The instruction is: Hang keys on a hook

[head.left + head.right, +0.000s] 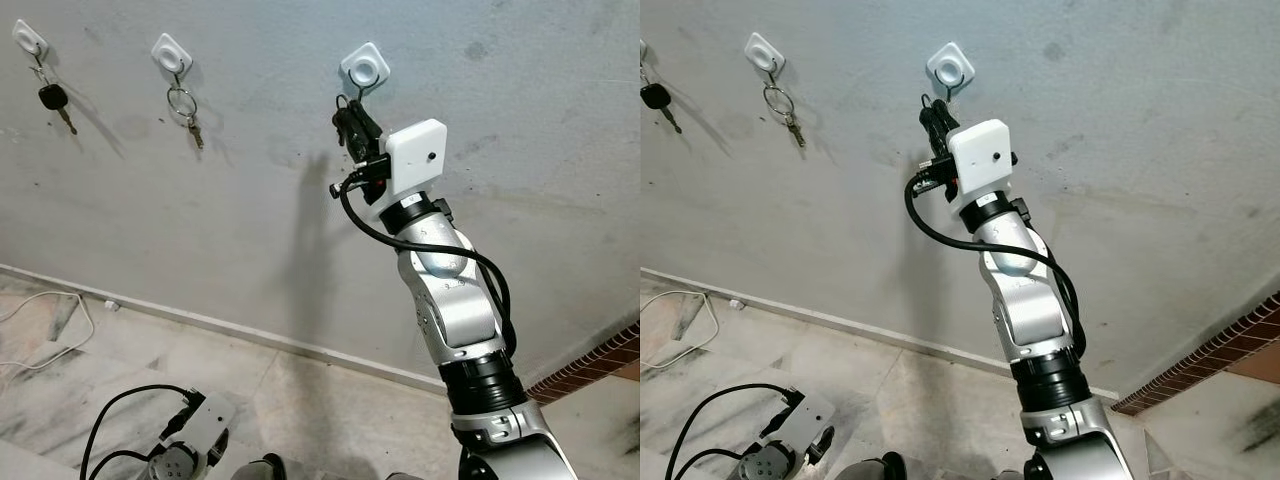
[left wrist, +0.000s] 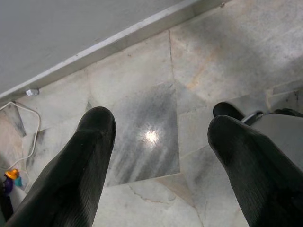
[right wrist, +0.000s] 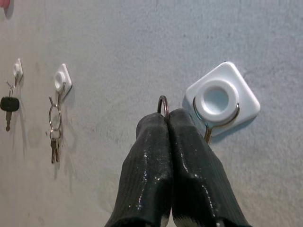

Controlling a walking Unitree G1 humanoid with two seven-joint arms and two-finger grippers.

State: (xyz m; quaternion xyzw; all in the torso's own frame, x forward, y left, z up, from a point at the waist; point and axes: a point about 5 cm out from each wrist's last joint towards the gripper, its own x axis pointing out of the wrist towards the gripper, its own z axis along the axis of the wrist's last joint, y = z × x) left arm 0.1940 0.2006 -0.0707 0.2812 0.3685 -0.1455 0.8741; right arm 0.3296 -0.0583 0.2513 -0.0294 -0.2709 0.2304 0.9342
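My right arm is raised to the grey wall, and my right gripper (image 1: 347,108) is shut on a metal key ring (image 3: 163,104) that sticks up between its fingertips. The ring sits just beside the wire hook of a white square wall hook (image 1: 365,69), close to it but apart. That hook (image 3: 222,98) carries nothing. My left gripper (image 2: 158,137) hangs low over the marble floor, open with nothing between its fingers.
Two more white hooks are on the wall to the left: one (image 1: 171,53) holds a ring with small keys (image 1: 193,128), the far one (image 1: 29,40) holds a black-headed key (image 1: 53,98). A white cable (image 1: 40,330) lies on the floor by the skirting.
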